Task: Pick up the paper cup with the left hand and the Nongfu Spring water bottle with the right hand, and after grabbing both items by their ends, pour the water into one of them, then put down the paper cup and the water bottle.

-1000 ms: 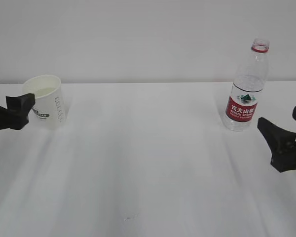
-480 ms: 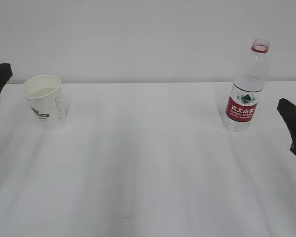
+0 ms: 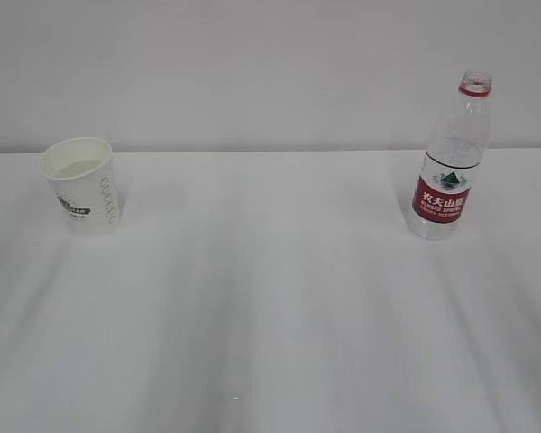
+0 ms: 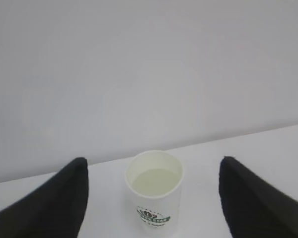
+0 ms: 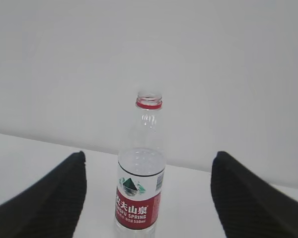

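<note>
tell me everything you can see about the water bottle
The Nongfu Spring water bottle is clear ridged plastic with a red label bearing white Chinese characters and a green mountain mark. A red ring circles the neck and there is no cap. It stands upright on the white table at the right, well apart from anything else. Water seems to fill only the lower part. The right wrist view frames it between open black fingers, which do not touch it.

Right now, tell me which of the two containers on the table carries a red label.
The Nongfu Spring water bottle, standing upright on the right, has a red label with white characters. The paper cup on the left is white with dark lettering and a small logo.
</note>
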`<state>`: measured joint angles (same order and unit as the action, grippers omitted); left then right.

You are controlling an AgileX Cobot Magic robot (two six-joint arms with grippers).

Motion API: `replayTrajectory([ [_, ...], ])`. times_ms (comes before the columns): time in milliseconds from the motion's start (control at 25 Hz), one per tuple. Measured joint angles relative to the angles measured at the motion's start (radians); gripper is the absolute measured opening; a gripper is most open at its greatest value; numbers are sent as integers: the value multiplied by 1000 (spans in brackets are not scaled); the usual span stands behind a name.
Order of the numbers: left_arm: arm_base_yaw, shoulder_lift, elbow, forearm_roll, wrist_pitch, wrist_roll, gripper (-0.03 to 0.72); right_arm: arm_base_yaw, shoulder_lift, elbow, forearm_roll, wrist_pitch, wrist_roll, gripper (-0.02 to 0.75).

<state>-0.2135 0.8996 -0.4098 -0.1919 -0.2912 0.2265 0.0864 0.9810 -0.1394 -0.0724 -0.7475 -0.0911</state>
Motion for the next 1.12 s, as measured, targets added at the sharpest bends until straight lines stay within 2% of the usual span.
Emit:
replayTrajectory([
  [360,61,-228,0,10,214,2,593,0,-190,-21,3,233,-26,589],
  [680,63,-333,-8,53,430,4,592,0,-368,-47,3,472,-28,589],
  [1120,63,-361,-185,94,663,4,591,0,-564,-124,5,777,-32,588],
])
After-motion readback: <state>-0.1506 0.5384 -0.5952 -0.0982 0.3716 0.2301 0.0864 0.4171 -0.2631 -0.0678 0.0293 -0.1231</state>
